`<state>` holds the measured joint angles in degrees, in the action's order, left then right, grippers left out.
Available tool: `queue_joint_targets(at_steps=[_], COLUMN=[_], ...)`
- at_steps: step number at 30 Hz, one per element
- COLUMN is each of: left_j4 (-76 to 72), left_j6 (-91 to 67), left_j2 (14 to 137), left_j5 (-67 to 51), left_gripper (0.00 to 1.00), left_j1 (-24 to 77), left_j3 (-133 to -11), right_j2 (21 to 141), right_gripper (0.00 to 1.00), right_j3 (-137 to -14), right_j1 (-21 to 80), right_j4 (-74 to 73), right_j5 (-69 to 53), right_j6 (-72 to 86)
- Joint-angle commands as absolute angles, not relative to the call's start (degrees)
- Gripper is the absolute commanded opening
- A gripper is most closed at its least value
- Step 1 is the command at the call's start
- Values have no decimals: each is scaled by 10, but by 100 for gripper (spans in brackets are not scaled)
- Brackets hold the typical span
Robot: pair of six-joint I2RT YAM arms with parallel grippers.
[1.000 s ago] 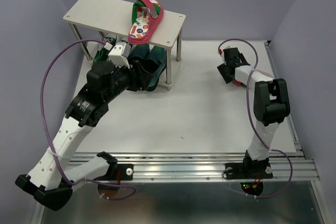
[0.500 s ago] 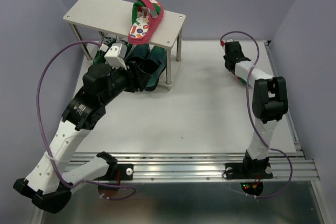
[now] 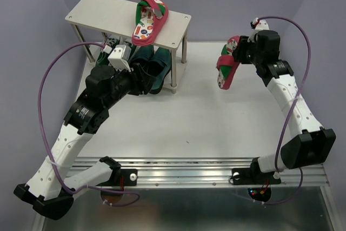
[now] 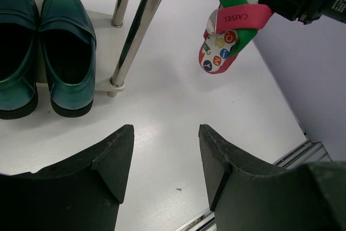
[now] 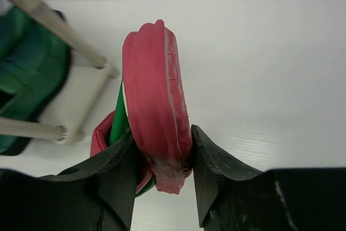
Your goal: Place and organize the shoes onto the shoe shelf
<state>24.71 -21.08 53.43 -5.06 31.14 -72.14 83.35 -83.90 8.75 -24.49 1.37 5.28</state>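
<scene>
Now, right side: the right fingers (image 5: 161, 152) are clamped on the red sole edge of a red flip-flop with a patterned white footbed and green-red straps (image 3: 227, 63). The sole sits squeezed between both fingers. This flip-flop hangs in the air to the right of the shoe shelf (image 3: 102, 14), well apart from it. It is turned on edge, with its footbed facing the shelf. The left wrist view shows the printed footbed and the crossed red and green straps clearly.

The shelf is a two-tier rack of pale wooden boards on thin silver legs, standing on the white table (image 3: 205, 123).
- Top board: the matching red flip-flop (image 3: 150, 21) lies footbed up near the right end of the shelf, toe toward the back.
- Lower board, right half: a pair of glossy dark green loafers (image 4: 67, 47) stands side by side, heels toward the front, just beside the shelf's front right leg.
- Lower board, left half: a green canvas sneaker with white laces (image 3: 110, 43) shows only in part. The left arm hides the rest.

The left fingers (image 4: 165, 150) are spread apart with nothing between them. They hover in front of the shelf's lower board, near the loafers but not touching them.
</scene>
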Motion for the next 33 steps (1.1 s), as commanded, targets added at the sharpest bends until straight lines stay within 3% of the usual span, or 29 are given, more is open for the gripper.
queue_joint_targets(at_steps=[1, 8, 11, 16, 18, 19, 20, 22, 23, 27, 33], left_j4=[228, 232, 236, 247, 248, 248, 248, 245, 243, 229, 189], left_j6=[-202, -192, -188, -194, -211, -214, -219, -230, -235, -258, -251], left_j2=[529, 533, 534, 551, 557, 568, 574, 596, 604, 634, 666], left_j5=[-68, -79, -71, -20, 46, 57, 75, 87, 95, 119, 125], left_gripper=[61, 60, 58, 58, 58, 58, 58, 60, 64, 75, 77], left_j1=[317, 344, 366, 421, 461, 472, 493, 513, 532, 563, 580], left_j3=[-741, -733, -722, -704, -695, -693, -691, -685, -679, -655, -613], right_j2=[798, 785, 780, 792, 805, 821, 828, 833, 829, 785, 666], right_gripper=[9, 7, 6, 10, 18, 28, 58, 78, 100, 100, 100], right_j3=[-789, -650, -564, -498, -497, -503, -517, -530, -540, -565, -558], right_j1=[92, 92, 92, 92, 92, 92, 92, 92, 92, 92, 92], right_j4=[-182, -71, -6, -31, -87, -110, -134, -191, -219, -281, -320], right_j5=[-196, -394, -430, -432, -400, -382, -334, -275, -213, -92, 30], right_j6=[210, 330, 352, 328, 302, 290, 280, 258, 250, 239, 252])
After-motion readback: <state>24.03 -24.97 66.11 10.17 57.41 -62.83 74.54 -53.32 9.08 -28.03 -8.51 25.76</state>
